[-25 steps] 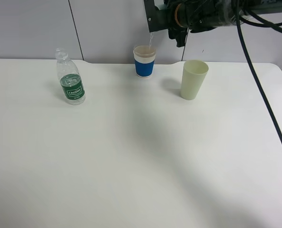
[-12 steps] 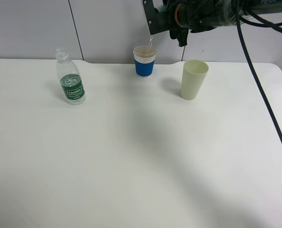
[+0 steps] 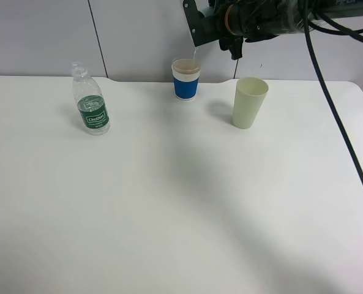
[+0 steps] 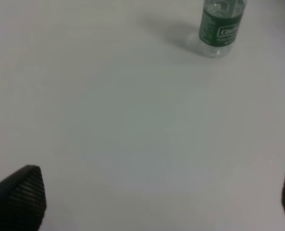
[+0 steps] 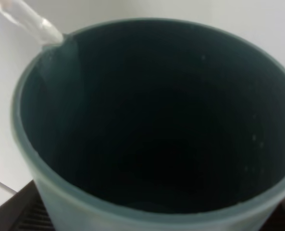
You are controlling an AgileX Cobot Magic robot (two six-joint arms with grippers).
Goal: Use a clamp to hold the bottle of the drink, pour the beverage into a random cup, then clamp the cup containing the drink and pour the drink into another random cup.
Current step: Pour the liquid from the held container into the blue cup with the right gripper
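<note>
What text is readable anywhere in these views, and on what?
Bottle, green label: white lettering, too small and blurred to read in both the high view and the left wrist view.
Blue-banded paper cup: no text visible.
Pale yellow-green cup: none.
Teal cup: none.

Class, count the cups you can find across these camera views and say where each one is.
3. The blue-banded paper cup at the table's back, the pale yellow-green tumbler to its right, and the teal tumbler tipped in the right gripper. None looks hidden.
</note>
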